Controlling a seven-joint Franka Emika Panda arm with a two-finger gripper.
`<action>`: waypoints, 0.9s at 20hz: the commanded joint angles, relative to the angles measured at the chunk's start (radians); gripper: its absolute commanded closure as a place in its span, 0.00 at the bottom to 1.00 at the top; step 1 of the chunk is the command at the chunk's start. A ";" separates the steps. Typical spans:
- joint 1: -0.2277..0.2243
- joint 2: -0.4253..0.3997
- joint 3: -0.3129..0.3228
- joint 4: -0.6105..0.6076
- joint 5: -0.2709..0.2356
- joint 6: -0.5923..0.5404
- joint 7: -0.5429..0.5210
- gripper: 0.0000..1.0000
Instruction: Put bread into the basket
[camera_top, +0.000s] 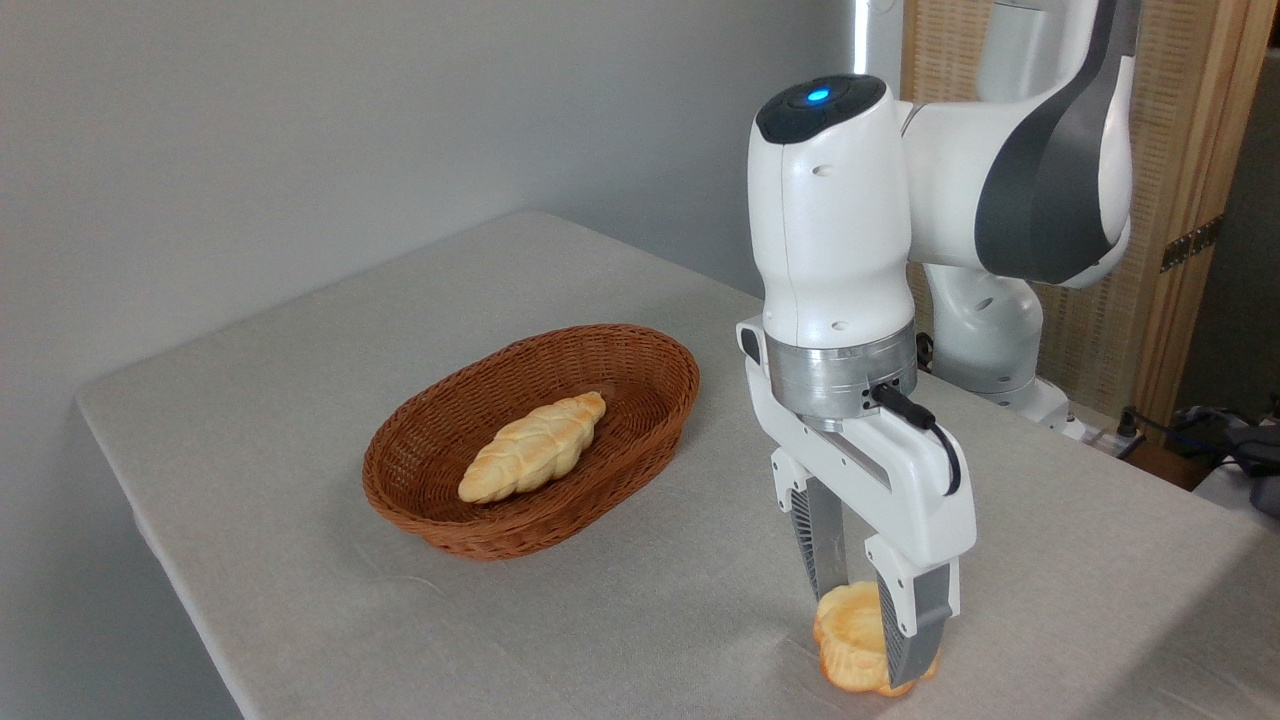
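Observation:
The bread (850, 625), a small golden-yellow scalloped bun, is at the table's front right, standing upright and resting on the cloth. My gripper (868, 630) points straight down over it, one finger on each side, open around the bun. The right finger (912, 620) hides part of the bun. The basket (640, 385), an oval brown wicker one with low sides, stands on the table to the left of the gripper, well apart from it.
A pale braided loaf (535, 447) lies lengthwise inside the basket, taking up its middle. The table (300, 420) wears a light grey cloth, with edges at the left and front. The arm's base (985, 350) and a cable (1150, 425) are at the back right.

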 joint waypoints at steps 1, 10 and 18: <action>-0.021 -0.025 0.022 -0.020 0.021 0.008 0.010 0.00; -0.021 -0.028 0.023 -0.020 0.021 -0.043 0.060 0.42; -0.032 -0.028 0.023 -0.018 0.021 -0.058 0.060 0.58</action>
